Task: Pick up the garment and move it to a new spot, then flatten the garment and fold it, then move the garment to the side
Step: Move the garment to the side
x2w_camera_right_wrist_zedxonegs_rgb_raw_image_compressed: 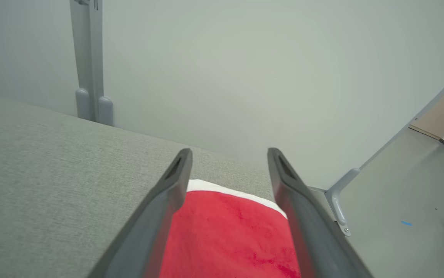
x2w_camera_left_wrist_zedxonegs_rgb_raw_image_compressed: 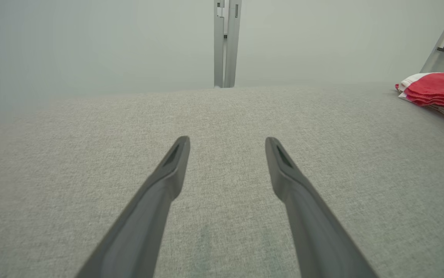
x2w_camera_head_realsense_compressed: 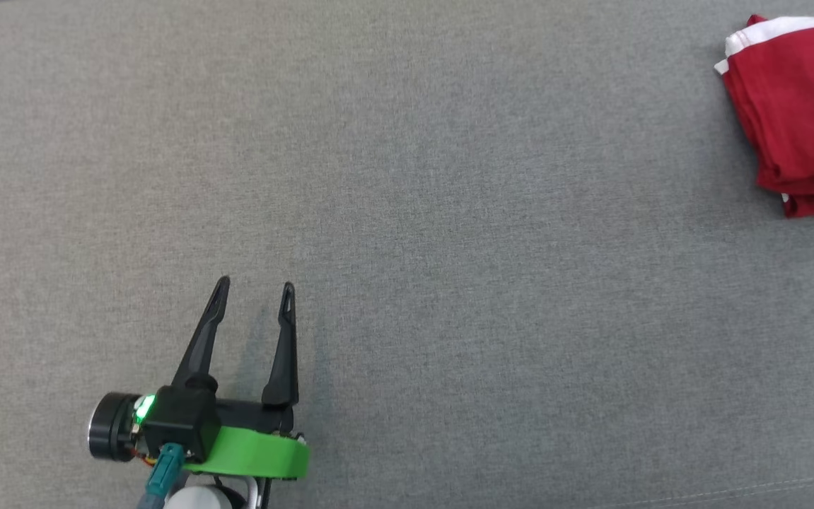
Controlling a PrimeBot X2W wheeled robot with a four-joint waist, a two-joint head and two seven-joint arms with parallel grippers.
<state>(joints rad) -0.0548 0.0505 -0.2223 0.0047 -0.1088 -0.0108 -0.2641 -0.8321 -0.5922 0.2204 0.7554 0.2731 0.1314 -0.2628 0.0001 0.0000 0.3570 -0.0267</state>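
Folded red cloth garment with white trim (x2w_camera_head_realsense_compressed: pixel 792 106): probably soft, light, layers prone to slipping; pinch a folded edge. Right gripper (x2w_camera_right_wrist_zedxonegs_rgb_raw_image_compressed: pixel 229 153), jaws wide, poised over it; left gripper (x2w_camera_head_realsense_compressed: pixel 254 286), jaws wide, well apart from it.

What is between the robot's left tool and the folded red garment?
Only bare grey fabric surface. The head view shows nothing lying between the left tool and the folded red garment.

The garment (x2w_camera_head_realsense_compressed: pixel 795 106) runs off the head view's right edge.
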